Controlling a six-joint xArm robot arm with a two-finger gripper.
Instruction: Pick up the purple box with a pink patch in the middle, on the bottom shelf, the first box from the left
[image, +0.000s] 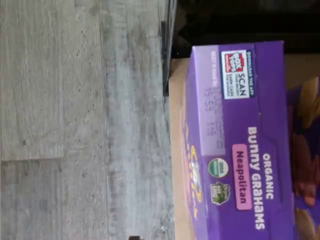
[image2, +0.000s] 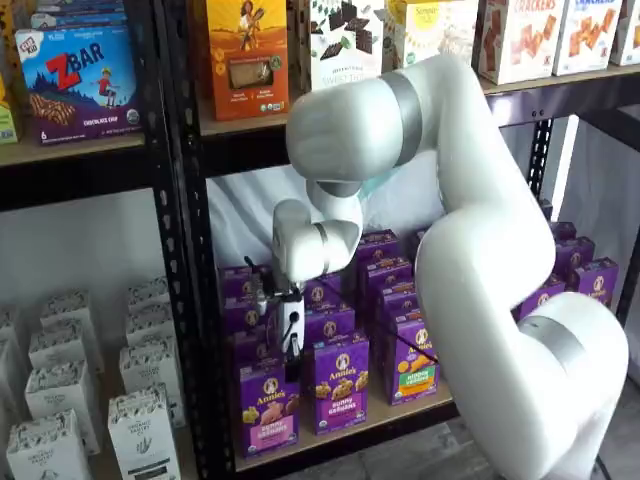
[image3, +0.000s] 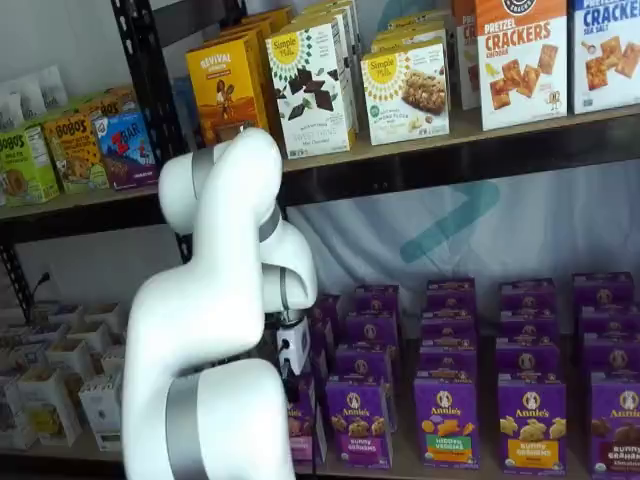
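Observation:
The purple box (image2: 268, 405) stands upright at the front left of the bottom shelf (image2: 395, 413), with a pink band across its lower front. In the wrist view its top (image: 240, 150) fills much of the picture, reading "Bunny Grahams" with a pink "Neapolitan" patch, beside the tan shelf board (image: 176, 150). My gripper (image2: 293, 352) hangs straight above this box, very close to its top. Only a short black stub of the fingers shows, so I cannot tell their state. In a shelf view the gripper (image3: 291, 378) and arm cover most of the box (image3: 303, 425).
More purple cartons stand in rows to the right and behind, one with a purple band (image2: 340, 385) and one with a green-and-orange patch (image2: 413, 365). A black perforated upright (image2: 195, 300) rises just left of the box. White cartons (image2: 60, 400) fill the neighbouring bay. Grey floor (image: 75, 125) lies below.

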